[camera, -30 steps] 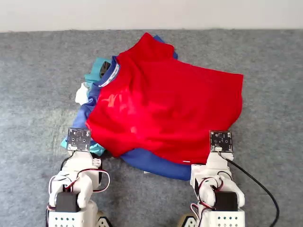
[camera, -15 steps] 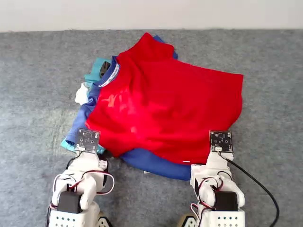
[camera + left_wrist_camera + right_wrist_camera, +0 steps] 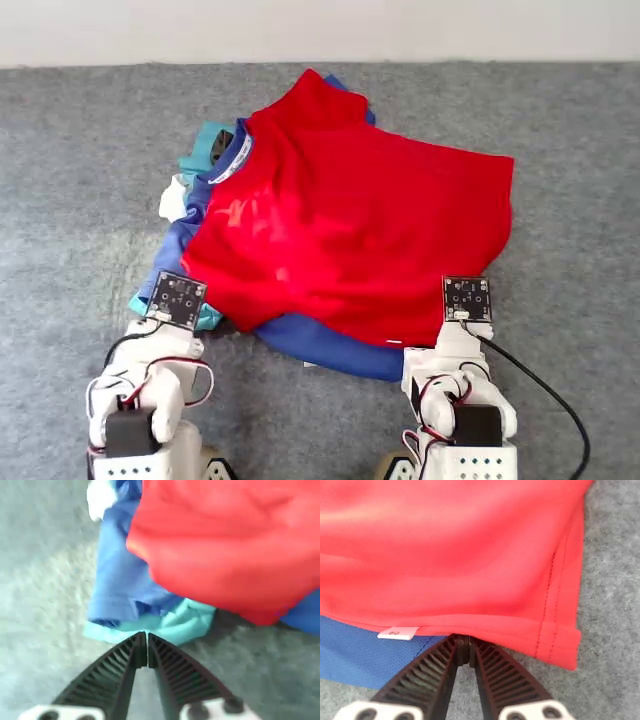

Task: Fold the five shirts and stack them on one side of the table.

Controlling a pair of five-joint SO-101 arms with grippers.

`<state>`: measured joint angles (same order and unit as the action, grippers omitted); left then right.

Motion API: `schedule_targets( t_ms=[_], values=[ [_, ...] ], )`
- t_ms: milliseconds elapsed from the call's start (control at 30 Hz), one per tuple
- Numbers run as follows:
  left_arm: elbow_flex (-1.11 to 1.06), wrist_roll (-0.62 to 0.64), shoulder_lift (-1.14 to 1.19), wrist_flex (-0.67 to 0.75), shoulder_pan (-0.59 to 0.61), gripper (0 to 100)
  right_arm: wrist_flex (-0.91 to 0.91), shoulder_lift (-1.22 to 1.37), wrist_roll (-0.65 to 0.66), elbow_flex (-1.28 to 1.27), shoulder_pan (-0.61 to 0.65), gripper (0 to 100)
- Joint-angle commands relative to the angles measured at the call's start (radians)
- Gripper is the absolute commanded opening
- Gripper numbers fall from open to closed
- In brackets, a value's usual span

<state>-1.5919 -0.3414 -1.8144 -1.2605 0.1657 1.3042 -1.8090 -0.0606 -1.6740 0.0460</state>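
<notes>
A loose pile of shirts lies mid-table, with a red shirt (image 3: 350, 230) spread on top. Under it a blue shirt (image 3: 320, 345) sticks out at the near edge and the left. A teal shirt (image 3: 205, 145) and a bit of white cloth (image 3: 173, 200) peek out on the left. The left arm (image 3: 177, 300) stands at the pile's near left corner. My left gripper (image 3: 146, 636) is shut, its tips at the edge of the teal shirt (image 3: 175, 625). The right arm (image 3: 467, 298) stands at the near right. My right gripper (image 3: 463, 641) is shut, its tips just before the red shirt's hem (image 3: 540, 630).
Grey carpet-like table surface (image 3: 80, 150) lies bare to the left, right and behind the pile. A white label (image 3: 397, 633) shows at the red hem over the blue shirt (image 3: 365, 655). A black cable (image 3: 540, 385) runs from the right arm to the near right.
The left arm has shifted: its wrist moved slightly left towards the pile's teal corner, and its rear part swung left. The right arm and the shirts have not moved.
</notes>
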Motion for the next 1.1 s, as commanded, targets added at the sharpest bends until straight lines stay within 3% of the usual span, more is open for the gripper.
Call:
schedule_targets(
  t_ms=[0,200,400,533,667,833,933,1067],
  values=[
    [0.093,-0.072,-0.014,0.051,0.014,2,0.004,-0.005,0.008,-0.008,0.004,0.9],
    [0.364,-0.104,0.118,-0.037,-0.106,7,0.004,-0.005,0.008,-0.008,0.004,0.9],
    [0.702,-0.104,0.6,-0.069,-0.117,8,0.004,-0.005,0.008,-0.008,0.004,0.9],
    [0.952,-0.153,0.924,-0.232,-0.17,9,0.004,-0.005,0.008,-0.008,0.004,0.9],
    [1.136,-0.27,1.165,-0.371,-0.216,18,0.004,-0.005,0.008,-0.008,0.004,0.9],
    [1.253,-0.307,1.343,-0.371,-0.219,30,0.004,-0.005,0.008,-0.008,0.004,0.9],
    [1.267,-0.387,1.425,-0.371,-0.244,30,0.004,-0.005,0.008,-0.008,0.004,0.9],
    [1.267,-0.391,1.522,-0.338,-0.282,30,0.004,-0.005,0.008,-0.008,0.004,0.9]
  ],
)
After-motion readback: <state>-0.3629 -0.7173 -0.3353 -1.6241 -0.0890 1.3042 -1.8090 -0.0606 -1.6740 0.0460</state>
